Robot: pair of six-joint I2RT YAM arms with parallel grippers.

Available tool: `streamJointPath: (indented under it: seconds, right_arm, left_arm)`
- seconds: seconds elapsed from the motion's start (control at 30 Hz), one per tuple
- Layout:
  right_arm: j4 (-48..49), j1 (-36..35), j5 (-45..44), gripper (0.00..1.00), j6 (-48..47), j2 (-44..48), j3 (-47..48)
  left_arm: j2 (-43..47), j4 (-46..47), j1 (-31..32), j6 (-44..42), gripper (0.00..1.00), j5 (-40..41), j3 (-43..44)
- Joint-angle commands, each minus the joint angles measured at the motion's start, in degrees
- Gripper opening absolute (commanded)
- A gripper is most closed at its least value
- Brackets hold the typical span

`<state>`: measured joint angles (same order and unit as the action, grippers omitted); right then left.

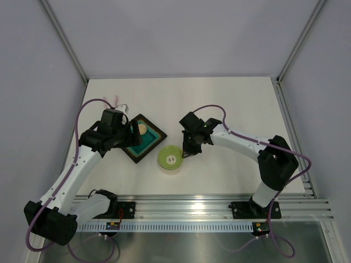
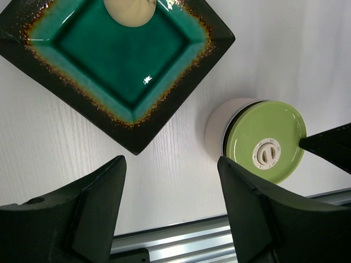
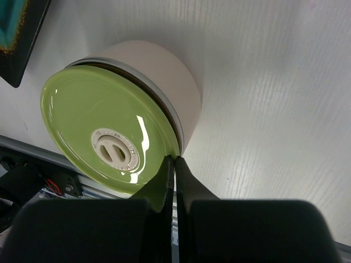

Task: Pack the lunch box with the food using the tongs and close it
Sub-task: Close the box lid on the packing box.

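Now the lunch box (image 2: 216,127) stands on the white table (image 3: 274,109), at about 4 o'clock from the square teal tray (image 2: 120,60) in the overhead view. Its green lid (image 1: 171,157) already lies on top of it. The right gripper (image 3: 174,164) has its fingers pressed together, with the tips at the lid's rim, near 3 o'clock overhead. Whether a sliver of rim is nipped between them cannot be told. The left gripper (image 2: 171,164) hangs over the tray with its fingers spread wide and holds nothing.

One beige ball (image 2: 130,11) sits near the tray's 12 o'clock corner, so the packing looks unfinished even though the lid is on. The tongs cannot be made out clearly in any view.

The lid looks thin, stiff, light and glossy, so it is likely to be slippery. A pinch on its edge may skid off, and a push at one side may tip it. Pressing at the white centre button would probably seat it flat. The box is small and probably light, so it may slide on the smooth table. Steadying its round side wall with the free gripper seems wise. The ball is round and likely to roll, so it is best cradled from both sides.
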<state>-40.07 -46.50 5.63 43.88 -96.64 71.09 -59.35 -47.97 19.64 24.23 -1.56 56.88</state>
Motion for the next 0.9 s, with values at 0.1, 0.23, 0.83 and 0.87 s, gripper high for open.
streamJointPath:
  seconds: [0.1,0.23,0.83,0.87]
  right_arm:
    - [-0.1,-1.3,-1.0,0.00,-1.0,-0.8,3.2]
    - [-0.5,-1.4,-2.0,0.00,-1.1,-0.8,3.2]
    - [-2.1,-2.9,-5.3,0.52,-2.2,3.5,4.2]
    - [-2.1,-2.9,-6.8,0.51,-2.0,3.9,4.3]
  left_arm:
    - [0.3,0.9,0.2,0.6,0.72,-1.6,2.4]
    - [0.4,0.9,0.1,0.6,0.72,-2.0,2.0]
    - [-0.8,4.5,1.3,1.5,0.68,-10.0,-2.8]
    - [-0.7,5.3,1.7,2.3,0.66,-10.4,-3.4]
